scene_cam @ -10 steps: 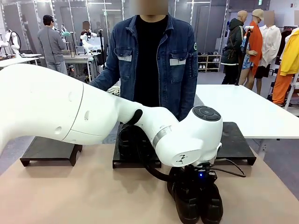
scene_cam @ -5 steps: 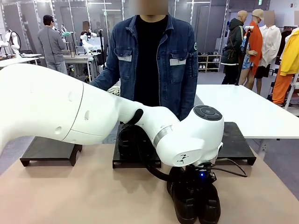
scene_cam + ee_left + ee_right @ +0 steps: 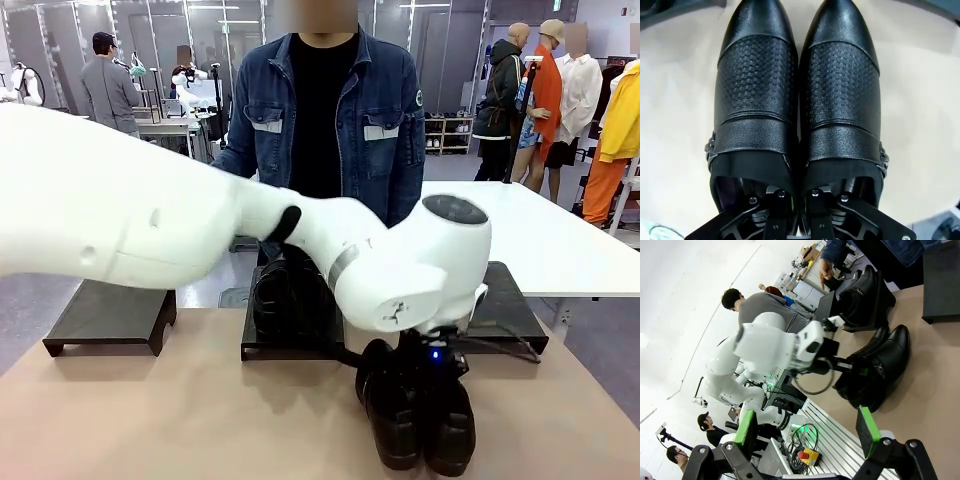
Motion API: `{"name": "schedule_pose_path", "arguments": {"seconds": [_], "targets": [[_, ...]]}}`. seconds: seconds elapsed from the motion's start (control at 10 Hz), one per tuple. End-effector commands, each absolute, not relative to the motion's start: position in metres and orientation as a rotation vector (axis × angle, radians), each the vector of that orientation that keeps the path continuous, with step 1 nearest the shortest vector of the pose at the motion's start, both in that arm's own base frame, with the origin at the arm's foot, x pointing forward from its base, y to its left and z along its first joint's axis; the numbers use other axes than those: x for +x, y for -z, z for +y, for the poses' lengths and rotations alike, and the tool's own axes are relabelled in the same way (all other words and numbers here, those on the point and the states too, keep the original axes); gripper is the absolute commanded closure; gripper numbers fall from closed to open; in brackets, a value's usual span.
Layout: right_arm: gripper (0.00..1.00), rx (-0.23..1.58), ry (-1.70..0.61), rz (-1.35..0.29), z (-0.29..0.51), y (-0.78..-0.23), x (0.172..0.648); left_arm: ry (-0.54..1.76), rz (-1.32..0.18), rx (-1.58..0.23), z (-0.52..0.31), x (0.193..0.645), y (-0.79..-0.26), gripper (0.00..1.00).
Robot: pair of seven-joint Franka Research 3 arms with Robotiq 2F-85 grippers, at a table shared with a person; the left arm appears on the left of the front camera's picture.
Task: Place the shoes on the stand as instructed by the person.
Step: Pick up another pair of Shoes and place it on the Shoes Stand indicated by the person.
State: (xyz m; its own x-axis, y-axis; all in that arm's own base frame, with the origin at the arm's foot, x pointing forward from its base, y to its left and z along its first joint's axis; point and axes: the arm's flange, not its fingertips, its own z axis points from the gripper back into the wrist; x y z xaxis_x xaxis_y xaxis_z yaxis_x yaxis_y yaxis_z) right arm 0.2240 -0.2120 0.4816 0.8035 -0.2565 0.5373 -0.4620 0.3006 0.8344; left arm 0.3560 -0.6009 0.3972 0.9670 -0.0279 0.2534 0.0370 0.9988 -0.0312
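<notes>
My left arm [image 3: 150, 220] stretches in from 9 o'clock and across the middle, with its wrist [image 3: 415, 280] bent straight down at about 5 o'clock. The left gripper [image 3: 432, 366] points downward, its fingers [image 3: 775, 222] pinched together on the shoes [image 3: 757, 90], one finger inside each. My right gripper [image 3: 806, 437] is empty, its green pads [image 3: 866, 430] spread wide at 7 and 5 o'clock in its own view.

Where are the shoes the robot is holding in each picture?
Front: shoes at the bottom, right of middle.
Left wrist: shoes in the middle, toes pointing up.
Right wrist: shoes right of middle.
Landmark: the left gripper pinching their heel ends.
</notes>
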Motion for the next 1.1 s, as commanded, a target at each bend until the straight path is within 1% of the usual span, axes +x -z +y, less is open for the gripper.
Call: {"name": "schedule_pose_path", "arguments": {"seconds": [0.0,0.3,0.5,0.7,0.8,0.9,1.0], "targets": [[0.00,1.285,-0.169,-0.684,-0.214,-0.482,0.222,0.088,-0.230,-0.046,-0.578,0.344,-0.442,1.00],[0.00,1.285,-0.169,-0.684,-0.214,-0.482,0.222,0.159,-0.219,-0.049,-0.514,0.331,-0.484,1.00],[0.00,1.285,-0.169,-0.684,-0.214,-0.482,0.222,0.213,-0.174,-0.061,-0.444,0.326,-0.507,1.00],[0.00,1.285,-0.169,-0.684,-0.214,-0.482,0.222,0.275,-0.160,-0.087,-0.357,0.318,-0.524,1.00],[0.00,1.285,-0.169,-0.684,-0.214,-0.482,0.222,0.332,-0.219,-0.036,-0.313,0.315,-0.529,1.00],[0.00,1.285,-0.169,-0.684,-0.214,-0.482,0.222,0.343,-0.234,-0.031,-0.272,0.312,-0.535,1.00],[0.00,1.285,-0.169,-0.684,-0.214,-0.482,0.222,0.325,-0.306,-0.021,-0.233,0.309,-0.541,1.00]]}}
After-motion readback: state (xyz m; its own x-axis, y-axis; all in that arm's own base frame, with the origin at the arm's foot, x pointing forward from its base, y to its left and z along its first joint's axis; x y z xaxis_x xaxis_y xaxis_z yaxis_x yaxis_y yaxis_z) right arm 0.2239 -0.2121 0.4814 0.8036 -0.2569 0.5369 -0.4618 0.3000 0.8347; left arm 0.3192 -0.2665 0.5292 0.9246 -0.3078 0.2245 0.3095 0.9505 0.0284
